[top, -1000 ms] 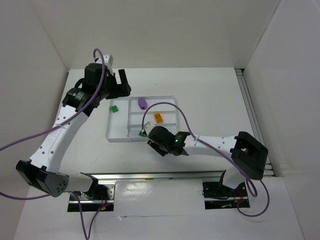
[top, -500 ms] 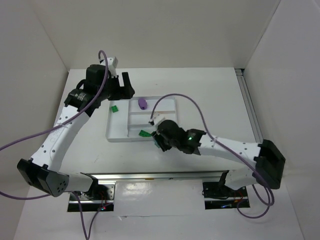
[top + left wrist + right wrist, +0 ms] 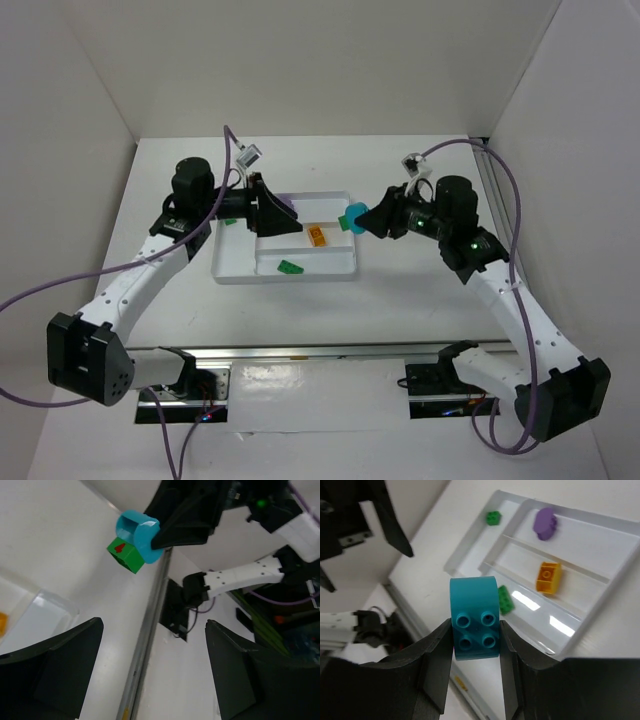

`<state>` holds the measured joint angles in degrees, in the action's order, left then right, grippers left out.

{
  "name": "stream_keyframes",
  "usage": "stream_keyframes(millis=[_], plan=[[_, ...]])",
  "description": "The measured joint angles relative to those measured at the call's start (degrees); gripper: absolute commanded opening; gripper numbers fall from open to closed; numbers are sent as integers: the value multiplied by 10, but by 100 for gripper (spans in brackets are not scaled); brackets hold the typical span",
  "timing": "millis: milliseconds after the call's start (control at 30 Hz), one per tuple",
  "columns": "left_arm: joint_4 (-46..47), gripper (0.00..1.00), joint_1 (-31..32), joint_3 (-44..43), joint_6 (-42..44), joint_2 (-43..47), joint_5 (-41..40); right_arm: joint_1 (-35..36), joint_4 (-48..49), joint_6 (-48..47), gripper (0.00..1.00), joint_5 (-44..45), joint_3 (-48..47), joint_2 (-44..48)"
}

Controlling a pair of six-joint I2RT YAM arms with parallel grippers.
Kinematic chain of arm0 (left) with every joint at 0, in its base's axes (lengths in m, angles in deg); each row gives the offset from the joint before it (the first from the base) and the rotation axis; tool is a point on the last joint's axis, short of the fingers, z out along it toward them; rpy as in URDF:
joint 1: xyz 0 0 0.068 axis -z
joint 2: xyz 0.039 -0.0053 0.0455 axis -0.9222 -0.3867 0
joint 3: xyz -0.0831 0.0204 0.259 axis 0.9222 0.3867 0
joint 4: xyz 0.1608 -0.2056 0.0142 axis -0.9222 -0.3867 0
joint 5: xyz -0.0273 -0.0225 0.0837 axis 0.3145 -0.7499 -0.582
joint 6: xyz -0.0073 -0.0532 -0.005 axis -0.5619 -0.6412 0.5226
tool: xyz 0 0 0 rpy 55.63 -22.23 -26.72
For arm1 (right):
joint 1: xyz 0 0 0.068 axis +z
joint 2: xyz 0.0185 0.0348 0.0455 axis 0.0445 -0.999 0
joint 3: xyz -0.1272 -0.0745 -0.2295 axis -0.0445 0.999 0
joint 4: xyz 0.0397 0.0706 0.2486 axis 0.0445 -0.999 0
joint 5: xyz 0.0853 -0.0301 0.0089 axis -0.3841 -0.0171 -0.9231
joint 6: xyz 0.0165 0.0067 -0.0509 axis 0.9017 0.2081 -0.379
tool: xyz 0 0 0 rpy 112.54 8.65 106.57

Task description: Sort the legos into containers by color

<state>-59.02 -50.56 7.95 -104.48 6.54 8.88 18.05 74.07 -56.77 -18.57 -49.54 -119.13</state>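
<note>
Cyan round-backed brick [image 3: 473, 617] is sitting clamped in the right gripper [image 3: 361, 220] beside the glossy tray [image 3: 232, 272]; the left gripper [image 3: 152, 630] is gaping empty. An orange block [image 3: 317, 235] is lying inside.

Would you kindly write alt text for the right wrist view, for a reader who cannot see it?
The right gripper is shut on a cyan brick, studs toward the camera, in the middle of the view. Beyond it a white tray holds an orange brick, a green brick and a purple piece.
</note>
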Motion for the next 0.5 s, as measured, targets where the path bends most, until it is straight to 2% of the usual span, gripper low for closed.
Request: stream_keyframes(millis=[167, 333, 433, 500], plan=[[136, 97, -3, 14, -71, -5, 85, -68, 80, 75, 28, -138, 10, 10], [236, 97, -1, 7, -130, -26, 128, -71, 146, 132, 28, -208, 17, 14], [258, 100, 7, -2, -150, -52, 138, -63, 175, 150, 28, -229, 17, 14], [233, 100, 17, -19, -140, -69, 136, -48, 179, 152, 28, -234, 13, 14]])
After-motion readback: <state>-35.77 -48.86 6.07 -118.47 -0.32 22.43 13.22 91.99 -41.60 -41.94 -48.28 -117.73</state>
